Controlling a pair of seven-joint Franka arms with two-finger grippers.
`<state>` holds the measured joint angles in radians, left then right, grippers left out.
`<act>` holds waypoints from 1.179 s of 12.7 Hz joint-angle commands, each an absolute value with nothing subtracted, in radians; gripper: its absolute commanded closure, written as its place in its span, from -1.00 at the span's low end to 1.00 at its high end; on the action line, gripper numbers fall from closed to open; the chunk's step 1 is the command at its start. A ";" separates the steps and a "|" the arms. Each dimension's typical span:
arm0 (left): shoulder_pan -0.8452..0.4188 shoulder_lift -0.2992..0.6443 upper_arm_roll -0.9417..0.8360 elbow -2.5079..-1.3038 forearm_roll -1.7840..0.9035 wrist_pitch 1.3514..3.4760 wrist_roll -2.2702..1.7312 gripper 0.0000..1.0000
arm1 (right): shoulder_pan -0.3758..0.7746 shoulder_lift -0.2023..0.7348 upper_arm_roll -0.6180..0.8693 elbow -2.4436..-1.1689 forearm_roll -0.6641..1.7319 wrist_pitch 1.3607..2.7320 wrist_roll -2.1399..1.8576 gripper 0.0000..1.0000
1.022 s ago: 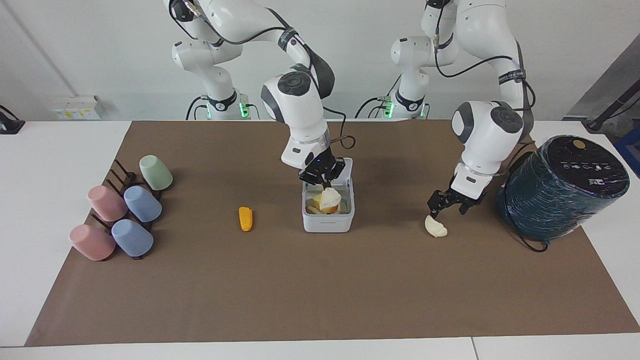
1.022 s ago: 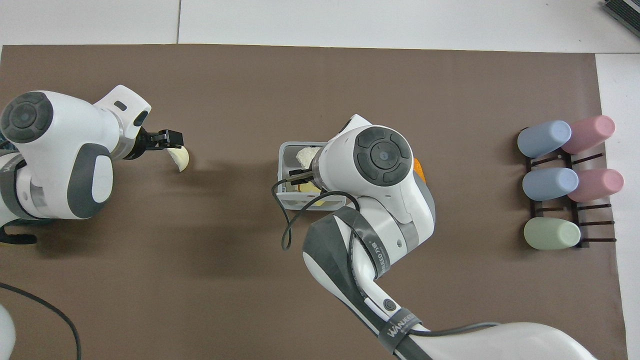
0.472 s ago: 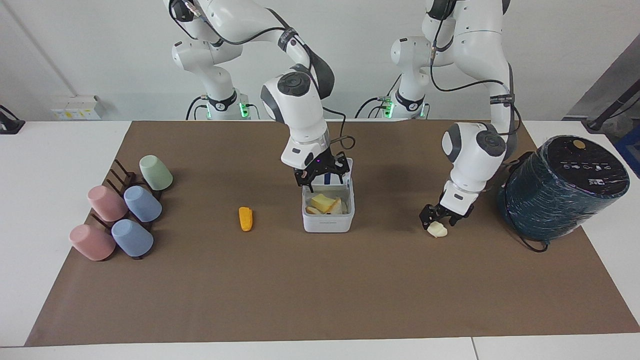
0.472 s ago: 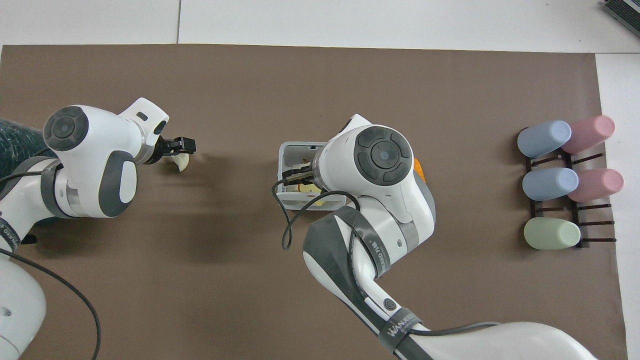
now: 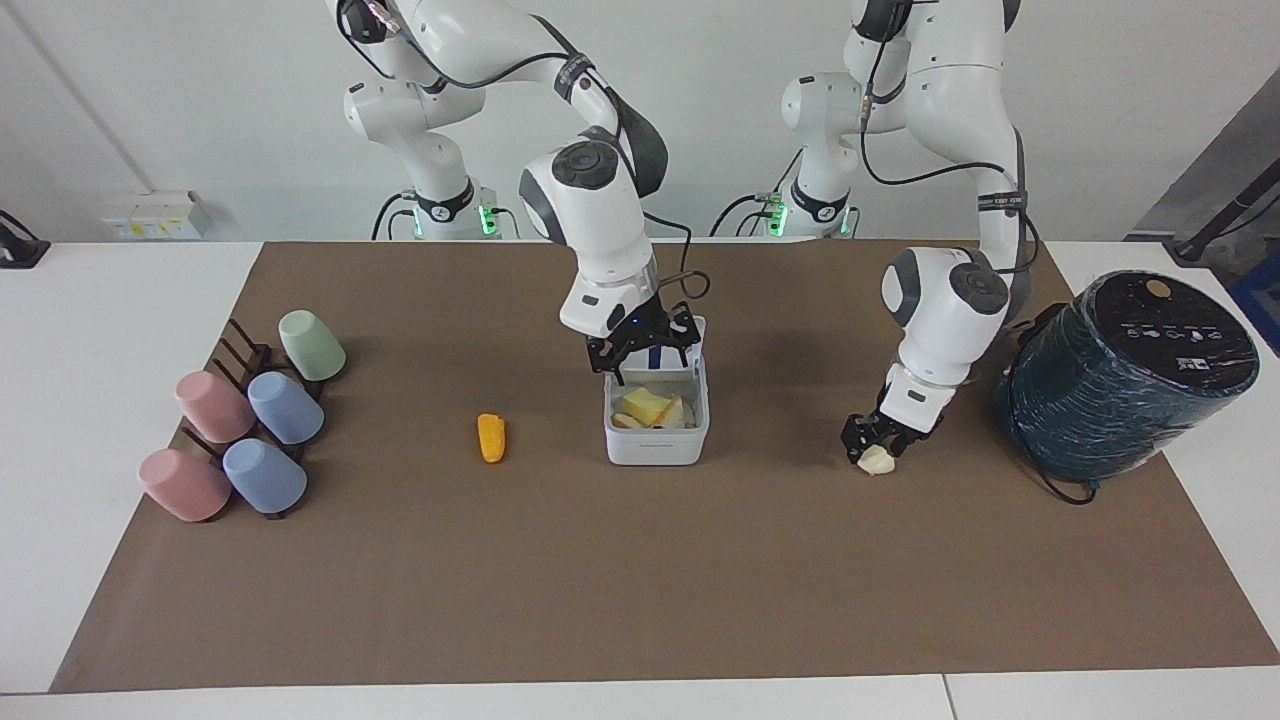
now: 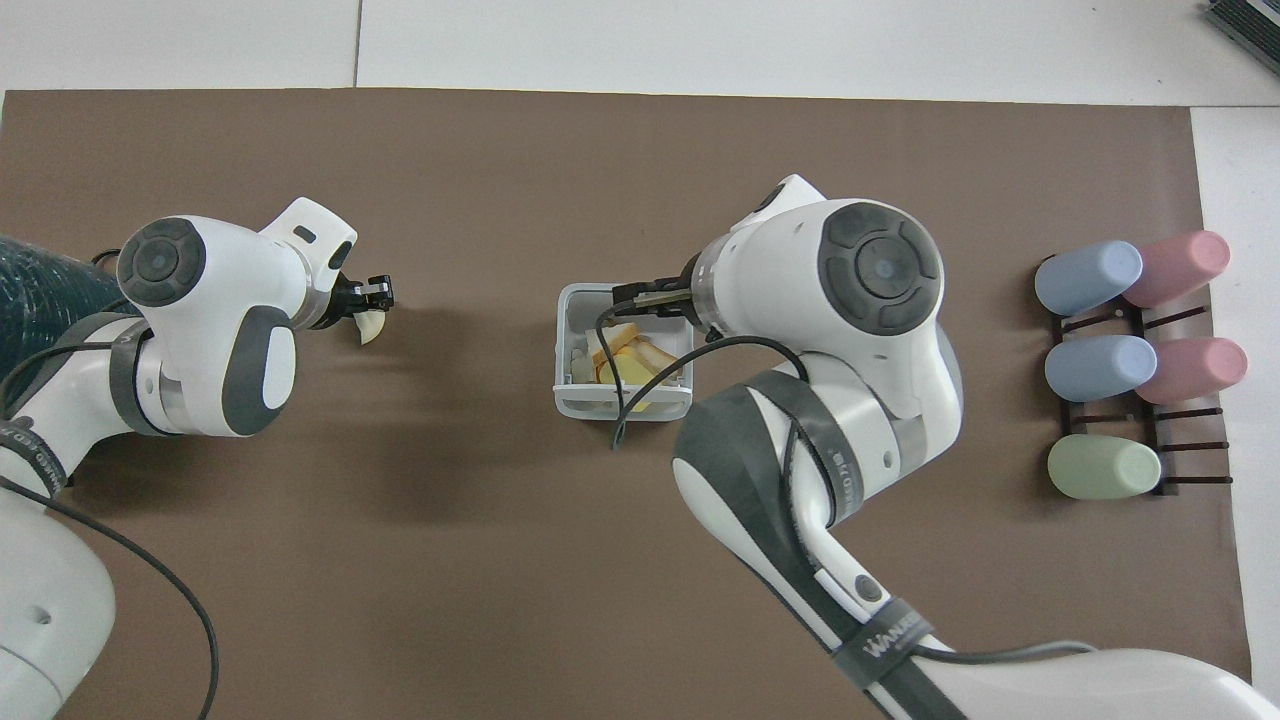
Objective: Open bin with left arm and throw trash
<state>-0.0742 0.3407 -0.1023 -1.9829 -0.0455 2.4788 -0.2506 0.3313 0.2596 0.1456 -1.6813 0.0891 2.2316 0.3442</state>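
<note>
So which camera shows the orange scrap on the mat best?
The facing view: the orange scrap lies in plain sight between the bin and the cups. In the overhead view the right arm hides it completely.

Only legible txt: "WANJEED" on right arm's strap.

The open bin sat mid-surface with yellowish scraps inside; the right end effector hung over its rim; the left end effector met a cream wedge; pastel cups lay racked.
</note>
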 commanded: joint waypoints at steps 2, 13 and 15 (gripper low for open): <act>-0.087 0.337 -0.094 -1.982 -0.032 2.493 -0.267 1.00 | 0.207 0.212 0.153 -1.721 0.078 2.160 0.159 -1.00; -0.297 0.356 -0.104 -1.588 -0.043 2.079 -0.604 1.00 | 0.095 0.256 0.153 -2.043 0.031 2.416 -0.118 -1.00; -0.375 0.356 -0.104 -1.588 -0.043 2.095 -0.728 1.00 | 0.095 0.265 0.153 -2.065 0.029 2.427 -0.118 -1.00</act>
